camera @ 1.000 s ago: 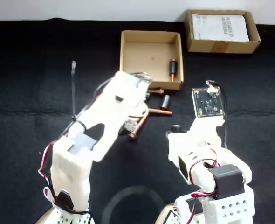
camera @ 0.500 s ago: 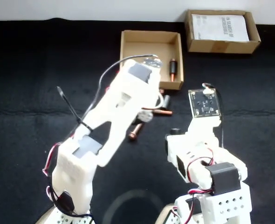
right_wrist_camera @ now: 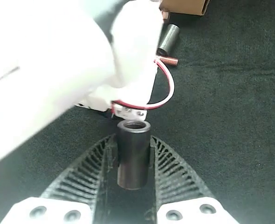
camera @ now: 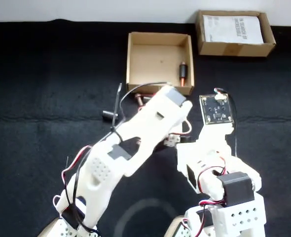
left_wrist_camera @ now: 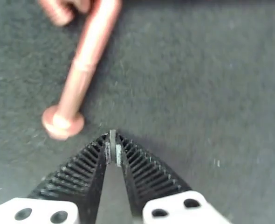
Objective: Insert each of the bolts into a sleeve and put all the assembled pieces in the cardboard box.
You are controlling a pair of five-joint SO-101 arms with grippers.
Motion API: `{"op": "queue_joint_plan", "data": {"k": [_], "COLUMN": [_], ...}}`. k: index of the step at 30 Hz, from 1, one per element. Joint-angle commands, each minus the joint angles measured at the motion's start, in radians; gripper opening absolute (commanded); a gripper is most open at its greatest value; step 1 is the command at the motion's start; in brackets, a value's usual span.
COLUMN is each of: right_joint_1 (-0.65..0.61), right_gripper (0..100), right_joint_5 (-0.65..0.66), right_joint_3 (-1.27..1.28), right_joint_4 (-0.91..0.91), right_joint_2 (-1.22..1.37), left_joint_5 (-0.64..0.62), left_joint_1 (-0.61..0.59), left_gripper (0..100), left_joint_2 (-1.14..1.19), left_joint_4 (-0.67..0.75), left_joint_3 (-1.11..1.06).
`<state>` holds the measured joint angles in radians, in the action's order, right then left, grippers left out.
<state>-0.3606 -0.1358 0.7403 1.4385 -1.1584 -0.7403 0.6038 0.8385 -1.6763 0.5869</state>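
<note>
left claw (left_wrist_camera: 112, 148) pressed together w/ nothing in it, copper bolt (left_wrist_camera: 81, 70) lying just off its tips on the dark surface (left_wrist_camera: 198, 84); right claw (right_wrist_camera: 133, 138) pinched a black sleeve (right_wrist_camera: 133, 158) upright; cardboard box (camera: 153, 57) beyond both claws held one assembled piece (camera: 183, 74).

No text can be read. A white sheet (camera: 233, 28) lies in the shallow cardboard tray (camera: 234, 50) at the far right of the table. It carries a block of dark printed lines, with a heavier line along one edge, but the letters are too small to make out. The dark circuit board (camera: 216, 109) on the right arm's wrist shows small parts and marks, none legible.
</note>
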Motion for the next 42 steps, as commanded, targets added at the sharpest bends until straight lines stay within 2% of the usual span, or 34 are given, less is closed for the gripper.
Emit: {"op": "queue_joint_plan", "data": {"k": [1,10,17,32,42], "right_joint_1": [0.007,0.007,0.007,0.007,0.002], "right_gripper": [0.7,0.7,0.7,0.7,0.7], "right_joint_5": [0.005,0.008,0.009,0.006,0.009], "right_joint_3": [-0.002,-0.002,-0.001,-0.002,0.042], "right_joint_4": [-0.019,-0.021,-0.042,-0.082,-0.113], "right_joint_2": [-0.019,-0.018,-0.016,0.073,0.074], "left_joint_5": [-0.018,-0.18,-0.278,-0.282,-0.284], "left_joint_1": [-0.005,-0.016,-0.125,-0.351,-0.43], "left_gripper": [1,1,1,1,1], "left_joint_2": [0.031,0.104,0.124,0.125,0.117], "left_joint_4": [-0.002,-0.005,-0.043,-0.052,0.104], "left_joint_3": [0.119,0.202,0.196,0.2,0.202]}}
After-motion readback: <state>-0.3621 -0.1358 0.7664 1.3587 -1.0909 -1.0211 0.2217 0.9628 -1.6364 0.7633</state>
